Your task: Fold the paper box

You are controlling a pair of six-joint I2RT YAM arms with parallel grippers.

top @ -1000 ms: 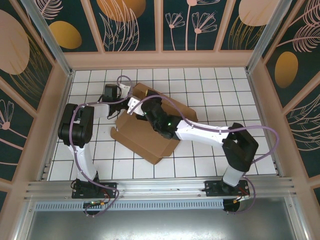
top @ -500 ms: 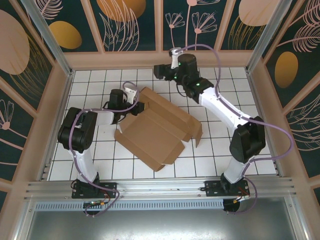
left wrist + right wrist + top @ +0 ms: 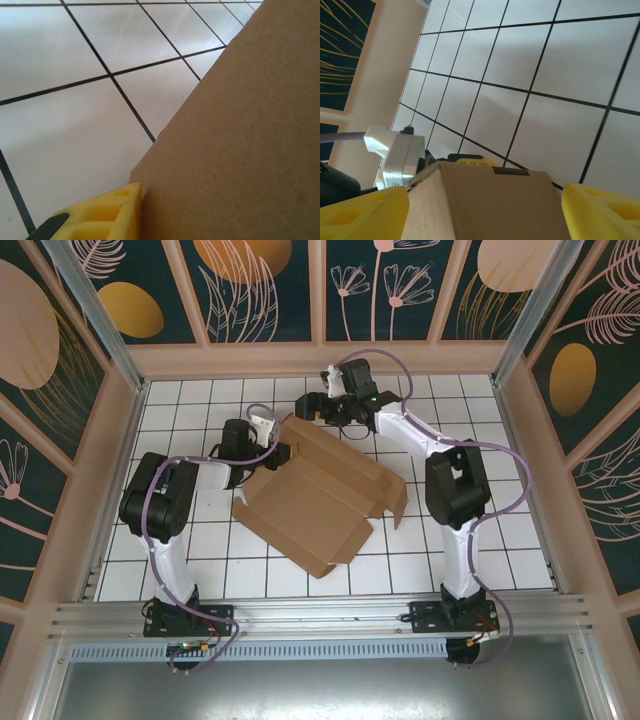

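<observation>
The paper box (image 3: 320, 490) is a brown cardboard sheet lying slantwise on the white tiles, with its side walls partly raised. My left gripper (image 3: 278, 450) is at the box's left far corner. In the left wrist view one yellow finger (image 3: 100, 215) presses against a cardboard wall (image 3: 240, 140) that hides the other finger, and the gripper is part open around that wall. My right gripper (image 3: 308, 412) is at the box's far corner. Its yellow fingers (image 3: 365, 212) stand wide open either side of the slotted box corner (image 3: 490, 200), not touching it.
The white tiled floor (image 3: 200, 560) is ringed by wooden walls: back wall (image 3: 320, 358), side walls left and right. An aluminium rail (image 3: 320, 615) runs along the front by the arm bases. Free tiles lie right of the box and along the front.
The right arm lifted off the middle of the box, swung to the back wall, then came down at the box's far corner. The box's walls are still partly raised. The left gripper stayed at its corner.
</observation>
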